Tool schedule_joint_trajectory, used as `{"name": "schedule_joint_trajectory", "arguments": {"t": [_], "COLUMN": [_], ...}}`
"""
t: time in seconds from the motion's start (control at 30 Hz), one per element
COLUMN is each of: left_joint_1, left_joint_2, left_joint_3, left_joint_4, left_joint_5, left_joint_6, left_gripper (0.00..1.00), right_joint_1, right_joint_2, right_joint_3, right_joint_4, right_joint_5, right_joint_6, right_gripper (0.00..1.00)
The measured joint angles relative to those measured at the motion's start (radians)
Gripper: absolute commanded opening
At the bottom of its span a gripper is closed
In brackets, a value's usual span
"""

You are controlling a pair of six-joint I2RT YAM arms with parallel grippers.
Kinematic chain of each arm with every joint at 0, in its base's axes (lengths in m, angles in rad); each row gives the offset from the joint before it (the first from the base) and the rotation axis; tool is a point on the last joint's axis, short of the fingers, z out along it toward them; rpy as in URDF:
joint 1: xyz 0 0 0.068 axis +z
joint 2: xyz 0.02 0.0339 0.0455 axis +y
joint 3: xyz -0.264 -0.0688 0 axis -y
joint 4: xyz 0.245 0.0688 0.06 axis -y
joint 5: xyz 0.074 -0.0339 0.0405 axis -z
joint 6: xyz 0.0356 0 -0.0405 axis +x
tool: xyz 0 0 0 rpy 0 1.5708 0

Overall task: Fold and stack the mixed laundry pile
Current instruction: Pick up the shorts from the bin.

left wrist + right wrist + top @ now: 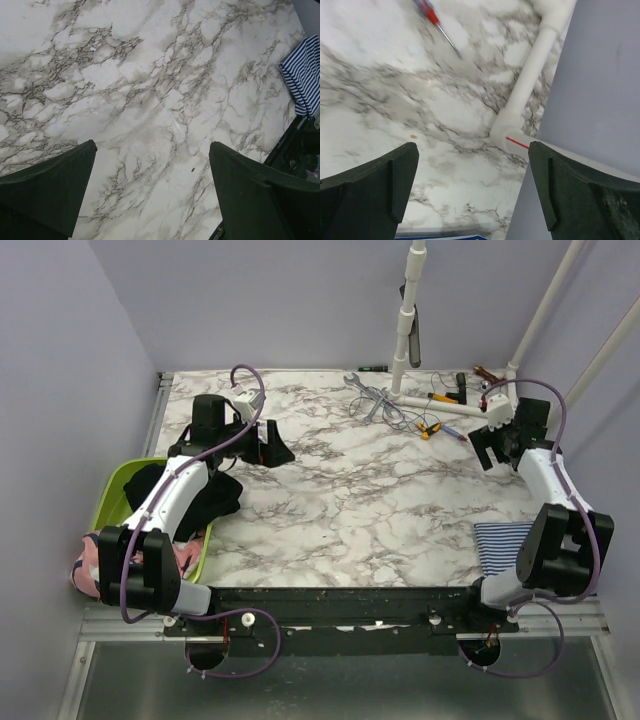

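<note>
The black garment (pixel 222 498) drapes over the basin (pixel 108 495) rim. The left gripper (pixel 272 446), wide and empty, hangs just beyond the basin; the right gripper (pixel 495 447), equally wide, is well apart from it.

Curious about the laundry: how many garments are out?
3: striped one at the near right edge, black one in the green basin, pink one at its near end. More may hide beneath.

Open end effector (pixel 152 192) over marble table (pixel 150 75); striped garment (pixel 304 75) right.
</note>
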Motion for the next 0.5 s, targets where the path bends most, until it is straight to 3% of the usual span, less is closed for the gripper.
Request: {"name": "schedule_joint_trajectory", "arguments": {"t": [0.33, 0.5], "left_joint_1": [0.037, 0.171], "left_joint_2": [-0.082, -0.197], "left_joint_3": [0.111, 0.125], "left_joint_4": [-0.242, -0.410], "left_joint_5": [-0.024, -0.077], "left_joint_6": [0.277, 0.449], "left_gripper": [0.99, 0.99], "right_joint_1": [0.175, 0.218], "right_joint_2": [-0.216, -0.329], "right_joint_3": [-0.023, -0.069], "right_joint_4": [0.012, 0.077], "right_joint_5": [-0.222, -0.308], "right_joint_6": [0.294, 0.571], "right_gripper": [1.00, 1.00]}}
